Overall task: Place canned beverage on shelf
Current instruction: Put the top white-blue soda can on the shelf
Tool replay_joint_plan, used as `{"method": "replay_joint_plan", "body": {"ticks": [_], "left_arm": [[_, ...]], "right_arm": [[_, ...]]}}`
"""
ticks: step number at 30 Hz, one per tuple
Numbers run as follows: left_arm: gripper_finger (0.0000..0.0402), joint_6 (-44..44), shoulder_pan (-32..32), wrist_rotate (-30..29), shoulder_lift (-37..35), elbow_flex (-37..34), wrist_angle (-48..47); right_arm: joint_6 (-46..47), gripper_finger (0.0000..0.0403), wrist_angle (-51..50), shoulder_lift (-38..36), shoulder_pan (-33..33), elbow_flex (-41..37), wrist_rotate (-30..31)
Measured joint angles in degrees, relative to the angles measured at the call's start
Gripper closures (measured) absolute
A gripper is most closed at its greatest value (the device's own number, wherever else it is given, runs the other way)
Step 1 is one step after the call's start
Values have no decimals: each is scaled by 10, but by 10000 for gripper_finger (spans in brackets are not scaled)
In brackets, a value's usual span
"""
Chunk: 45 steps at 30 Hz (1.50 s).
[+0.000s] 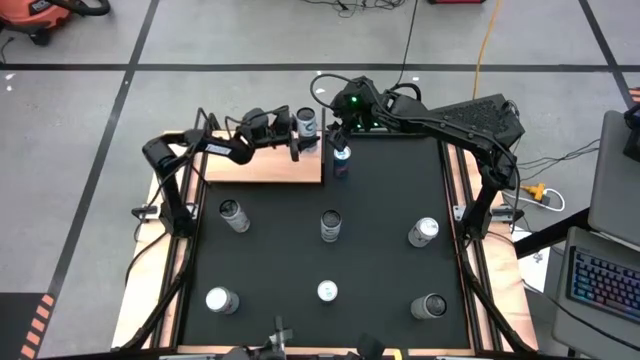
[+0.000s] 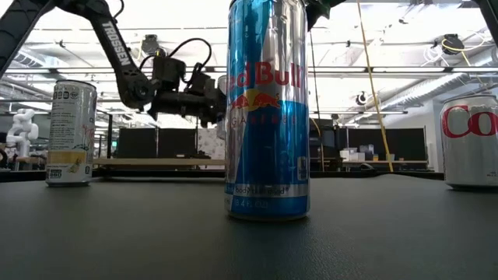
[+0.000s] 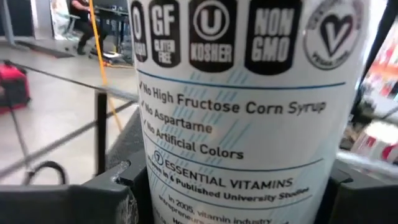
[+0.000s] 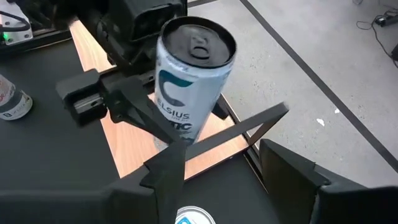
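My left gripper (image 1: 300, 131) reaches level from the table's left and is shut on a white Celsius can (image 4: 189, 87). The can hangs over the far right corner of the light-wood shelf (image 1: 262, 166). In the low view this gripper (image 2: 204, 99) stands well above the shelf board (image 2: 156, 163), and the Red Bull can (image 2: 267, 109) hides the held can. My right gripper (image 1: 338, 135) hovers open just right of that corner, its fingers spread, touching nothing. A blue-topped can (image 1: 341, 160) stands on the mat below it. My left gripper pinches the Celsius can's side wall (image 3: 155, 186) between its two fingers (image 3: 118, 199), one on each side of the label. The fingers come in level from the table's left. The can stands upright in the hold; black bars hide its bottom in the right wrist view.
Several more cans stand on the black mat (image 1: 400, 180): a row at mid table (image 1: 232, 213) (image 1: 330, 225) (image 1: 424, 232) and a row near the front edge (image 1: 220, 300) (image 1: 327, 291) (image 1: 432, 306). A thin black upright (image 3: 101, 130) rises at the shelf's corner.
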Motion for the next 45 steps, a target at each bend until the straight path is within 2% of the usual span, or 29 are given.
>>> {"method": "replay_joint_plan", "body": {"ticks": [2, 5, 10, 45], "left_arm": [[140, 45, 0, -11, -6, 2, -32], [140, 66, 0, -12, -4, 0, -71], [140, 106, 0, -13, -5, 0, -82], [140, 152, 9, -31, -4, 0, -60]], "right_arm": [[1, 216, 0, 0, 0, 0, 0], [1, 216, 0, 0, 0, 0, 0], [1, 216, 0, 0, 0, 0, 0], [13, 216, 3, 0, 3, 0, -2]]}}
